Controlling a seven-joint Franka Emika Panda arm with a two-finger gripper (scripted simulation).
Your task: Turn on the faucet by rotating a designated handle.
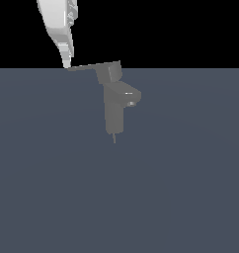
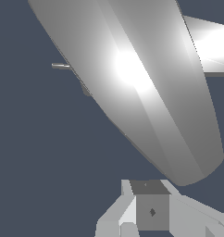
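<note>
The grey blocky faucet (image 1: 114,111) stands upright in the middle of the exterior view, its stubby spout (image 1: 131,96) pointing to that view's right. From the cap on top, the thin flat handle (image 1: 89,66) reaches out to the exterior view's left. My gripper (image 1: 66,63) comes down from the top left with its tip right at the free end of the handle, touching it or nearly so. The fingers look pressed together with nothing between them. In the wrist view the handle (image 2: 146,92) fills the frame as a broad bright bar, just beyond my fingertips (image 2: 151,210).
The faucet stands on a flat dark blue-grey floor (image 1: 190,188). A thin pin (image 1: 114,138) sticks out under the faucet body. Black background lies behind the floor's far edge.
</note>
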